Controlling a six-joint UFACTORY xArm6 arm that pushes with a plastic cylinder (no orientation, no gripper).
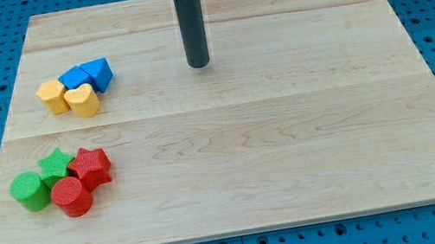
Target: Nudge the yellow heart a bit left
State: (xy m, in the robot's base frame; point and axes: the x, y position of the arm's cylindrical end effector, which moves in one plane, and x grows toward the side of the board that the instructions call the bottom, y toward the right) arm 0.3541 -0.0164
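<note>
The yellow heart [84, 100] lies at the board's upper left, touching a yellow hexagon [51, 96] on its left. A blue block [73, 78] and a blue triangle [98, 73] sit just above it. My tip [199, 64] stands on the board well to the right of the yellow heart, slightly higher in the view, apart from all blocks.
A second cluster lies at the lower left: a green cylinder [31, 191], a green star [55, 165], a red star [90, 166] and a red cylinder [72, 197]. The wooden board [291, 145] sits on a blue perforated table.
</note>
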